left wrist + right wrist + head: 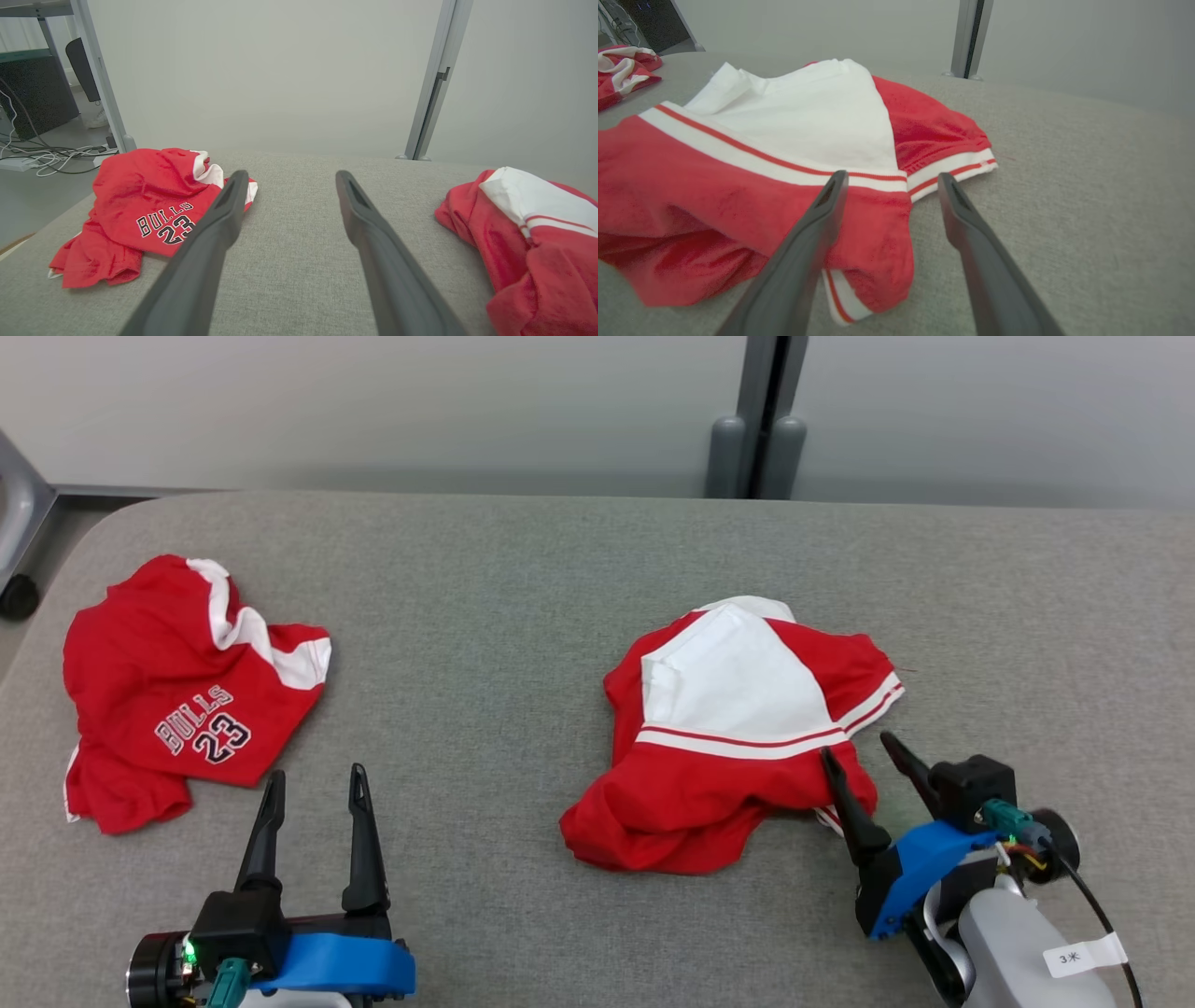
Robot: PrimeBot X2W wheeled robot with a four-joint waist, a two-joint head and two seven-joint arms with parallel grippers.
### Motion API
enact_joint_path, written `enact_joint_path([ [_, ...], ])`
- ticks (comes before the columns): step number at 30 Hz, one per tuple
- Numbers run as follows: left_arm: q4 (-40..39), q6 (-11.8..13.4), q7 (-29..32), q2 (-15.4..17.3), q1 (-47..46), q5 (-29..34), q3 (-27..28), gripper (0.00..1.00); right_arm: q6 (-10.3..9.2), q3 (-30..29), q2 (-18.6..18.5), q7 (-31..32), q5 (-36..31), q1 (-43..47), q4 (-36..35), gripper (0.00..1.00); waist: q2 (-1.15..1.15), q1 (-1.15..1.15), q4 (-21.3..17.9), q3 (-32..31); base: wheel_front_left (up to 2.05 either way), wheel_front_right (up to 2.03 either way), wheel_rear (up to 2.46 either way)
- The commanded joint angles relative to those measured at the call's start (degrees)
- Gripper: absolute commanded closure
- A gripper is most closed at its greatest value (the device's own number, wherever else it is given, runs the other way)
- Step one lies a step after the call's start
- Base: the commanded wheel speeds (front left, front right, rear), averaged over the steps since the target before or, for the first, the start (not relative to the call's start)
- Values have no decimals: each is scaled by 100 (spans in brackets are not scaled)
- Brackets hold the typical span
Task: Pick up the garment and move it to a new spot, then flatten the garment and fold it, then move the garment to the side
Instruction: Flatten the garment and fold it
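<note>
A crumpled red and white garment [738, 737] lies right of the table's centre; it also shows in the left wrist view [532, 233] and the right wrist view [784, 154]. My right gripper [856, 749] is open at its near right corner, one finger over the red hem and the other above bare cloth [892, 182]. A second red garment [177, 691] printed "BULLS 23" lies crumpled at the far left [145, 210]. My left gripper [316, 779] stands open and empty over bare table between the two garments [289, 179].
The grey fabric-covered table [523, 588] has a rounded far left corner. A pale wall with a grey post [761, 420] runs behind it. Cables and a dark box [32, 107] lie on the floor off the left edge.
</note>
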Motion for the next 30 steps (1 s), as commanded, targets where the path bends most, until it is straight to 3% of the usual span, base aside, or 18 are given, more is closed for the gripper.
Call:
enact_joint_path([
  [1, 18, 25, -17, -3, -95, -37, -6, 0, 3, 33, -38, -5, 59, -91, 130, 0, -1, -1, 84, 69, 0, 0, 0],
  [14, 92, -10, -17, -3, -207, -11, -50, 0, 4, 663, 246, 25, 699, -95, 1465, 0, -1, -1, 181, 92, 0, 0, 0],
  [15, 100, -9, -17, -3, -200, -5, -46, 0, 7, 770, 280, 37, 783, -89, 1536, 67, -1, -1, 173, 72, 0, 0, 0],
  [16, 106, -8, -17, -4, -184, 0, -38, 0, 10, 843, 296, 40, 865, -113, 1533, 100, -1, -1, 157, 53, 0, 0, 0],
  [22, 117, -38, -17, -5, -42, 0, 49, 0, -1, 822, 7, 2, 1166, -203, 1271, 100, -1, -1, -57, -80, 0, 0, 0],
  [30, 133, -85, -17, -4, 47, -26, 85, 0, 1, 129, -634, -3, 1054, 291, 333, 100, -1, -1, -431, -296, 0, 0, 0],
])
